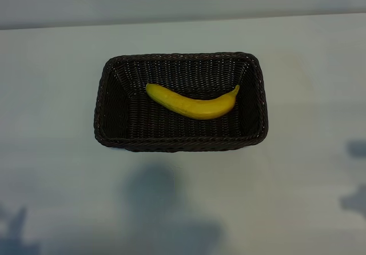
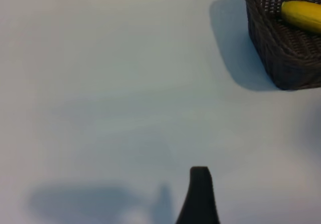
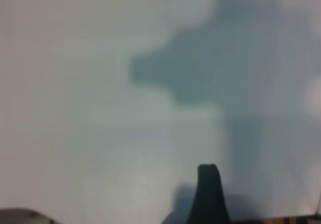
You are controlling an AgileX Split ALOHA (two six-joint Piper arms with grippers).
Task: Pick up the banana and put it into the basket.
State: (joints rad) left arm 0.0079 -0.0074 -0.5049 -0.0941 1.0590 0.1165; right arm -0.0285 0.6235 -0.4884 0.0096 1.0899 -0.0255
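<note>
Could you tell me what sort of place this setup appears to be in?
Probably a lab tabletop for robot handling trials: a plain pale table, one wicker basket holding a banana, and a gripper finger over bare surface.

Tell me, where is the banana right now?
In the exterior view the banana lies inside the basket, across the middle of its floor, stem toward the right wall.

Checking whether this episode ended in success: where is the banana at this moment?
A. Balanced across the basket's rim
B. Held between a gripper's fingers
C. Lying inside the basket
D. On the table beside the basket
C: in the exterior view the banana lies on the woven floor of the basket, inside its rim, with no gripper near it.
</note>
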